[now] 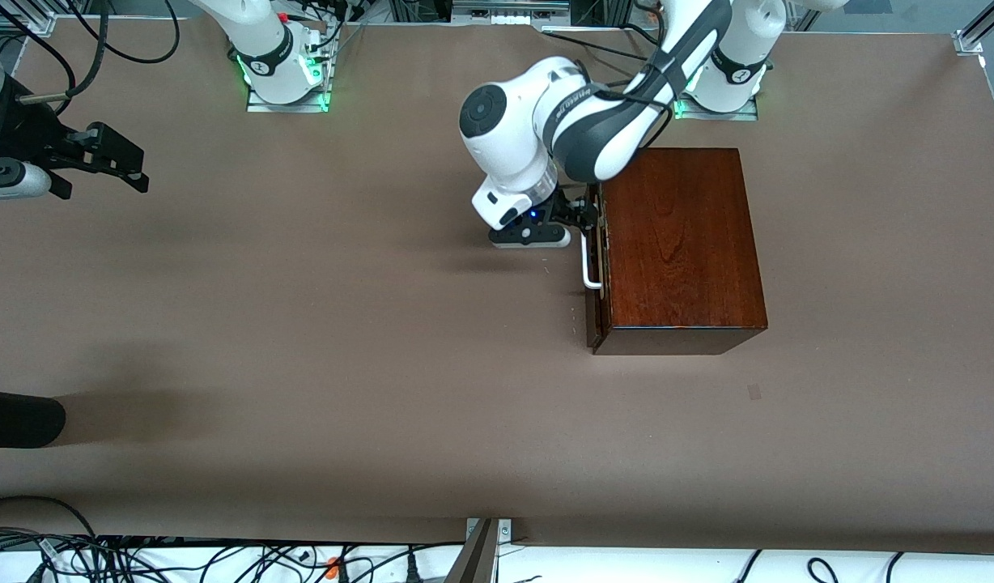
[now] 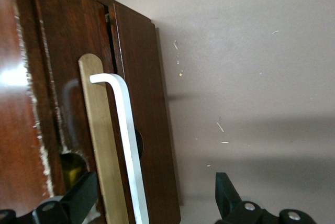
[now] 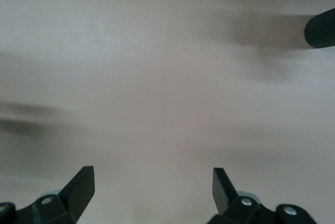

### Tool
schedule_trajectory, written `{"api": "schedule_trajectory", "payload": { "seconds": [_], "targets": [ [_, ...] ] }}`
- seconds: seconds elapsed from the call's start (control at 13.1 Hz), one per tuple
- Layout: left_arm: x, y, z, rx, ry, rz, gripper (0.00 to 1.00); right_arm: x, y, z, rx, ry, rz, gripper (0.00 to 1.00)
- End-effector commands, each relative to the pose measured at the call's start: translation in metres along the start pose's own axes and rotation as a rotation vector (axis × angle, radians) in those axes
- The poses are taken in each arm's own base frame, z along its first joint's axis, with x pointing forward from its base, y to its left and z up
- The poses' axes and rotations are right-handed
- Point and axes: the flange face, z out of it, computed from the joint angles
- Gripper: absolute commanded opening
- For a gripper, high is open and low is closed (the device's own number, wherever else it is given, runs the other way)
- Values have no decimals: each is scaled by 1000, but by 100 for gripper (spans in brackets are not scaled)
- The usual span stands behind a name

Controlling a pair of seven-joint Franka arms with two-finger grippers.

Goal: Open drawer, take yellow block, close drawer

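The glossy dark-brown wooden box (image 1: 679,243) stands on the table near the left arm's base. Its drawer (image 1: 594,267) faces the right arm's end of the table and sits against the box, with no tray showing. The white loop handle (image 1: 588,263) runs along the drawer front and also shows in the left wrist view (image 2: 125,140). My left gripper (image 1: 582,219) (image 2: 154,195) is open, with one finger on each side of the handle's upper part. The yellow block is partly visible through a round hole in the drawer front. My right gripper (image 1: 112,166) (image 3: 153,187) is open and empty, waiting over bare table at the right arm's end.
A black rounded object (image 1: 19,419) lies at the table's edge at the right arm's end, and shows in the right wrist view (image 3: 320,28). Cables run along the edge nearest the front camera. The brown table (image 1: 343,324) stretches between the box and the right gripper.
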Motion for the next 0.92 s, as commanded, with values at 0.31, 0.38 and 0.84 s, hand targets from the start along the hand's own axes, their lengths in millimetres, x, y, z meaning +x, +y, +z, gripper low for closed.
{"api": "schedule_trajectory", "payload": {
  "seconds": [0.31,0.38,0.84],
  "targets": [
    [5,5,38,21,-2,3,100,-3,3,-2,-2,-5,-3,100],
    [7,4,45,26,-10,0,100,-3,3,-2,-2,-5,-1,100],
    [8,13,59,60,7,-37,100,-3,4,-2,-2,-7,-1,100]
  ]
}}
